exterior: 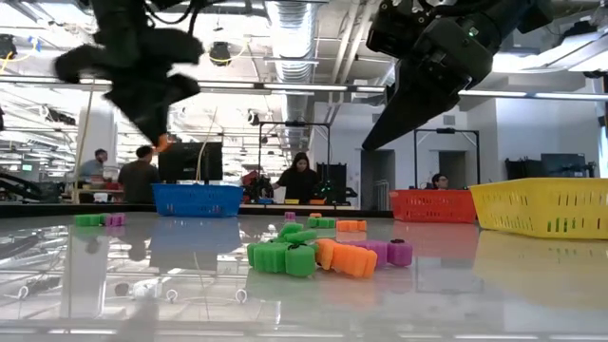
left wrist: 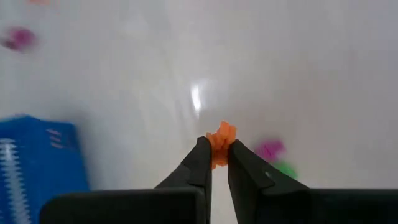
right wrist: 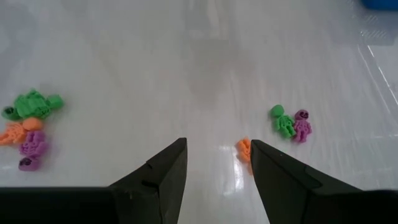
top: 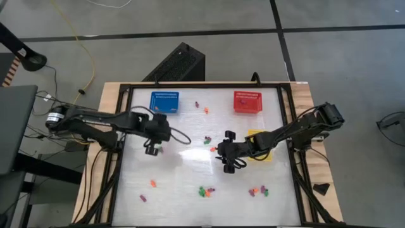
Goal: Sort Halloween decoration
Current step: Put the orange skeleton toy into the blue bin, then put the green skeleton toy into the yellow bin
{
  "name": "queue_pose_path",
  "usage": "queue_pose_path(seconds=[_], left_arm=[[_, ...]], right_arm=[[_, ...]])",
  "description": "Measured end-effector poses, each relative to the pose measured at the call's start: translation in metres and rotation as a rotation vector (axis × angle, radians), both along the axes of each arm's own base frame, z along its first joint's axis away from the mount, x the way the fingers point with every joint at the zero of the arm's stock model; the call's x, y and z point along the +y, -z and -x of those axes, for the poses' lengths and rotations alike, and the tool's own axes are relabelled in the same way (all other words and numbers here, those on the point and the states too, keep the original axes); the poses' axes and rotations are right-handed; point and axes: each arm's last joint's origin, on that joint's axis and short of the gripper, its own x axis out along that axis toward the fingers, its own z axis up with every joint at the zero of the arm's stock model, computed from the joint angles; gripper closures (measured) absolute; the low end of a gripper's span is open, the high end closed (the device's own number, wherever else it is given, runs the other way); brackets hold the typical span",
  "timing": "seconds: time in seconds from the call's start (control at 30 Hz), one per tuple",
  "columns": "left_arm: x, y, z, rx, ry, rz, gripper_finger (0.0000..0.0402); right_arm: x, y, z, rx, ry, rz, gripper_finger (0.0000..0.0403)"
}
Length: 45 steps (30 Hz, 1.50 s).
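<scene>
Fingers of our left gripper point(left wrist: 214, 155) are pinching an orange trinket point(left wrist: 220, 138) near the blue basket point(top: 164, 101); our right gripper point(right wrist: 214, 163) is hanging parted, empty.

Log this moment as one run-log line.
left gripper: shut on orange trinket, lifted beside blue basket | right gripper: open, above table, orange piece near its fingers

Trinkets point(right wrist: 31, 127) are bright green, orange and purple, scattered over a glossy white table point(top: 190, 177). Mesh baskets come in blue point(top: 164, 101), red point(top: 247, 101) and yellow point(exterior: 546, 207), and the left gripper point(left wrist: 216, 152) pinches an orange piece point(left wrist: 220, 140) between black fingers.
</scene>
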Motion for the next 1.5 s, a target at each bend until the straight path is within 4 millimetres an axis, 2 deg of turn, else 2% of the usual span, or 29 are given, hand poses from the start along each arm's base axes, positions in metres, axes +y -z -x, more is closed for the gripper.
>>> queue_pose_path(seconds=[0.13,0.27,0.37,0.5,0.6,0.67,0.77,1.03,1.23,1.33,1.5], left_arm=[[0.022,-0.014,-0.003,-0.154,-0.141,-0.124,0.0381],[0.055,-0.02,-0.002,-0.202,-0.286,-0.255,0.0381],[0.084,-0.019,0.004,-0.198,-0.378,-0.249,0.0381],[0.121,-0.009,0.022,-0.221,-0.53,-0.224,0.0381],[0.14,-0.003,0.037,-0.244,-0.662,-0.19,0.0379],[0.147,-0.002,0.041,-0.279,-0.679,-0.126,0.0372],[0.152,-0.002,0.045,-0.308,-0.674,-0.063,0.0353],[0.156,-0.003,0.048,-0.308,-0.714,-0.087,0.0278],[0.155,-0.003,0.048,-0.328,-0.755,-0.056,0.0243],[0.15,-0.002,0.046,-0.362,-0.803,0.051,0.0238],[0.131,0.001,0.036,-0.378,-0.67,0.404,0.024]], right_arm=[[-0.002,-0.003,-0.004,-0.047,0.008,-0.012,0.0198],[-0.003,-0.007,-0.007,-0.096,0.015,-0.023,0.0198],[-0.003,-0.009,-0.009,-0.123,0.016,-0.03,0.0198],[-0.002,-0.011,-0.01,-0.14,0.015,-0.034,0.0198],[-0.002,-0.011,-0.01,-0.14,0.013,-0.032,0.0198],[-0.002,-0.011,-0.01,-0.14,0.013,-0.032,0.0198],[-0.002,-0.011,-0.01,-0.139,0.011,-0.03,0.0198],[-0.002,-0.011,-0.01,-0.139,0.011,-0.03,0.0198],[-0.002,-0.01,-0.01,-0.137,0.011,-0.03,0.0198],[-0.002,-0.01,-0.009,-0.129,0.011,-0.028,0.0198],[-0.002,-0.009,-0.009,-0.125,0.011,-0.027,0.0198]])
